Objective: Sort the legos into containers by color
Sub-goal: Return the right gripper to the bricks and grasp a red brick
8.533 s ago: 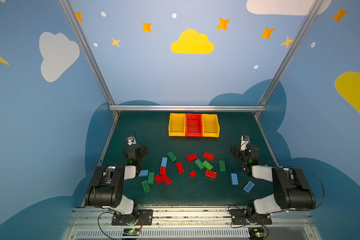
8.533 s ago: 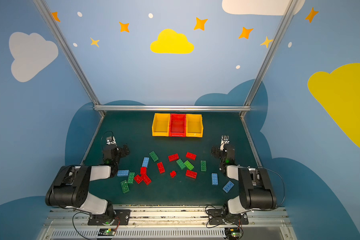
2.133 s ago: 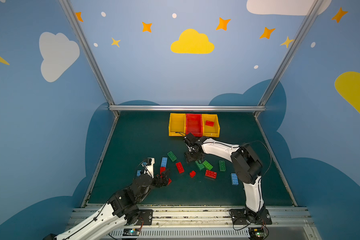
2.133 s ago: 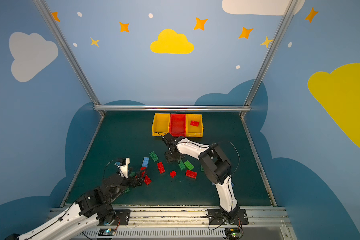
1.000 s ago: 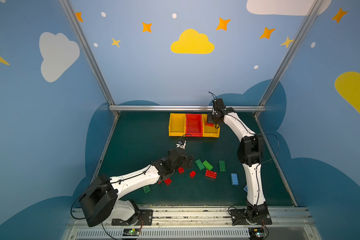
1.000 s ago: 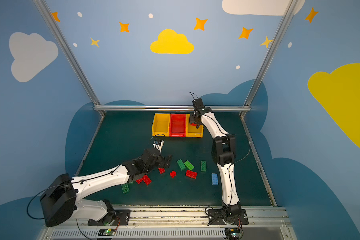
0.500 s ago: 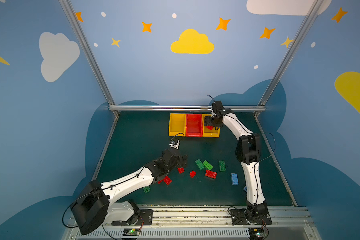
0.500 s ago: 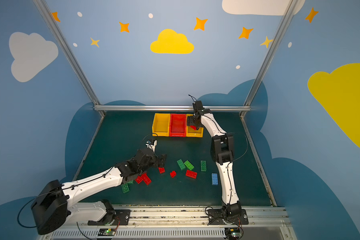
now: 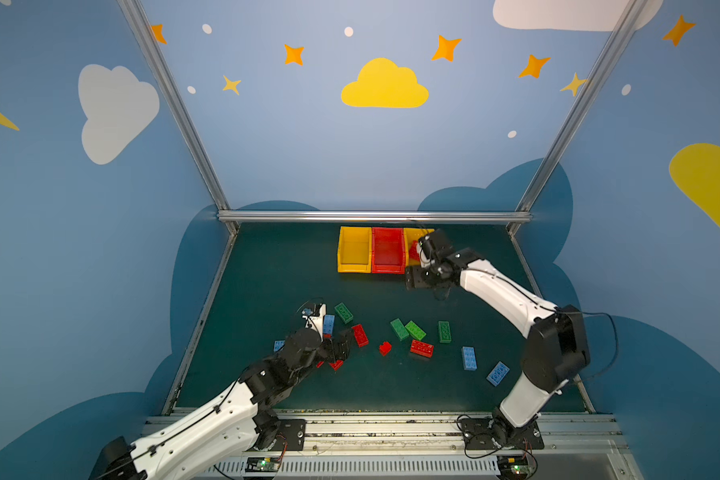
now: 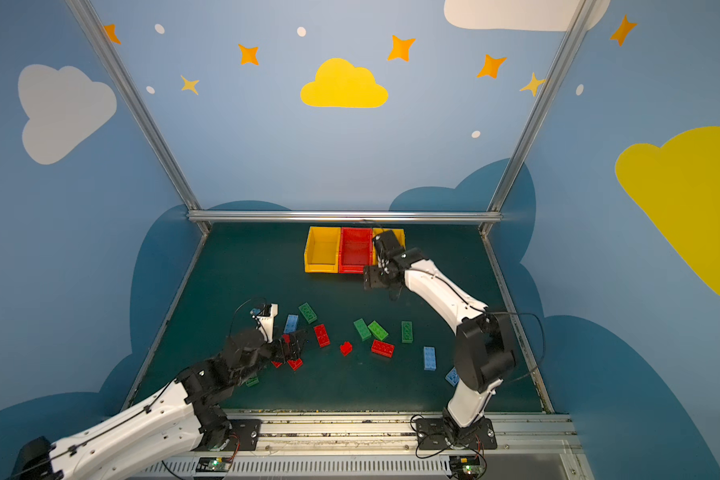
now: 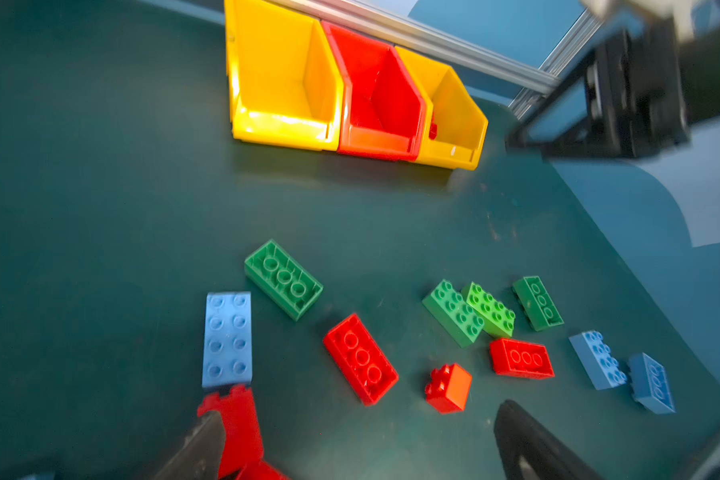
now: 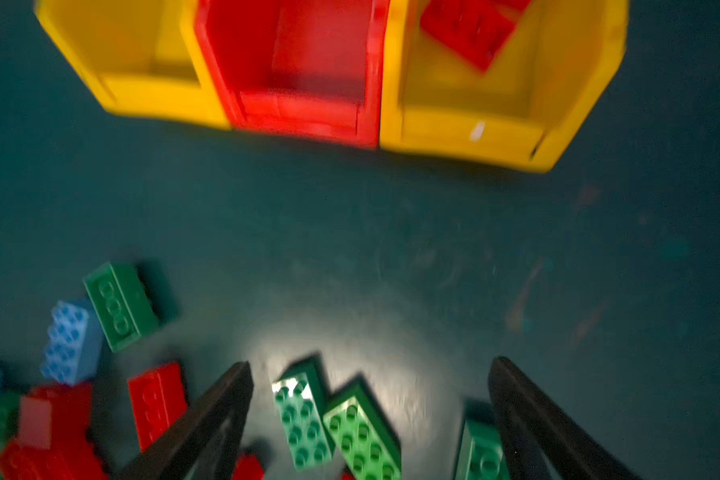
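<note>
Red is what jumps out first. In both top views the legos (image 9: 421, 348) lie scattered over the green mat (image 9: 275, 266), reds, greens and blues all mixed. The three containers (image 9: 353, 268) sit in a row by the back rail. The right gripper (image 9: 420, 283) hangs just in front of them, and the left gripper (image 10: 294, 343) is low over a red cluster.

Left wrist view: fingers (image 11: 528, 444) spread wide, nothing pinched. One looks right up against a red brick (image 11: 238, 415) that butts onto a blue one (image 11: 227, 338). I'd say that red is the pick, so centre the jaws over it first, close across the short sides and keep the blue neighbour out.

Right wrist view is blurry: fingers (image 12: 229, 390) spread and empty, green bricks (image 12: 362, 432) below. A red piece (image 12: 470, 37) lies in the end yellow bin (image 12: 508, 137), so reds probably belong there.
</note>
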Robot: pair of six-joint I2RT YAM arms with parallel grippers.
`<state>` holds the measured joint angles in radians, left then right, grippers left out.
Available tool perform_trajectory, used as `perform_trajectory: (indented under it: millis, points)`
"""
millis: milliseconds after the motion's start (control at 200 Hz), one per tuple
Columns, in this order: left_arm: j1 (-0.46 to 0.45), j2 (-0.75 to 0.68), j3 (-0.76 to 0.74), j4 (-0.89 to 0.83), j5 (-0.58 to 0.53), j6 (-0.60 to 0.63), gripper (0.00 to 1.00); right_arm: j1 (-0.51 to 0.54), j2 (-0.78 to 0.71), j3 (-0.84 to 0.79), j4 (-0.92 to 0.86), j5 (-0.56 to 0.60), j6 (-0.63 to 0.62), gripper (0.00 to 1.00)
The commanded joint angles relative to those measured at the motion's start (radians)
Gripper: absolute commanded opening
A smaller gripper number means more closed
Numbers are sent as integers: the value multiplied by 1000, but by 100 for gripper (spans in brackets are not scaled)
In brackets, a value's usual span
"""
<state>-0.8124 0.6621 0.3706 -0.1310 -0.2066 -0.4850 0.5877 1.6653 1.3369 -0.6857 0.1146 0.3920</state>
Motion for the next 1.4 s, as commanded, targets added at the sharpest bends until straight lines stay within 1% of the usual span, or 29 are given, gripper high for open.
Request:
perform_trajectory:
  millis: [0, 135, 210, 295, 400, 611, 776, 1001, 1086, 1176, 1396]
  points:
    - [-6, -94, -40, -63, 30, -51, 100, 105, -109, -181, -33, 151, 176, 88]
    - [-10, -167, -66, -82, 48, -67, 100, 222, -225, -351, -29, 215, 354, 89]
    - [-13, -179, -69, -85, 53, -70, 100, 253, -257, -403, -41, 267, 447, 89]
    - [-14, -178, -68, -87, 59, -73, 100, 269, -278, -453, -14, 261, 509, 89]
    - [-18, -182, -68, -96, 64, -76, 100, 274, -273, -482, 24, 234, 539, 89]
    - [-21, -235, -81, -128, 49, -81, 100, 286, -220, -464, 26, 210, 569, 89]
    - [-21, -277, -103, -132, 33, -77, 100, 287, -177, -463, 60, 178, 587, 89]
    - [-21, -263, -105, -118, 32, -62, 100, 290, -119, -458, 68, 163, 620, 88]
    - [-21, -253, -107, -108, 34, -57, 100, 291, -103, -457, 78, 155, 624, 85]
    - [-21, -244, -110, -98, 32, -55, 100, 291, -89, -456, 85, 152, 623, 79]
    - [-21, -233, -114, -86, 25, -50, 100, 291, -53, -448, 93, 143, 616, 58]
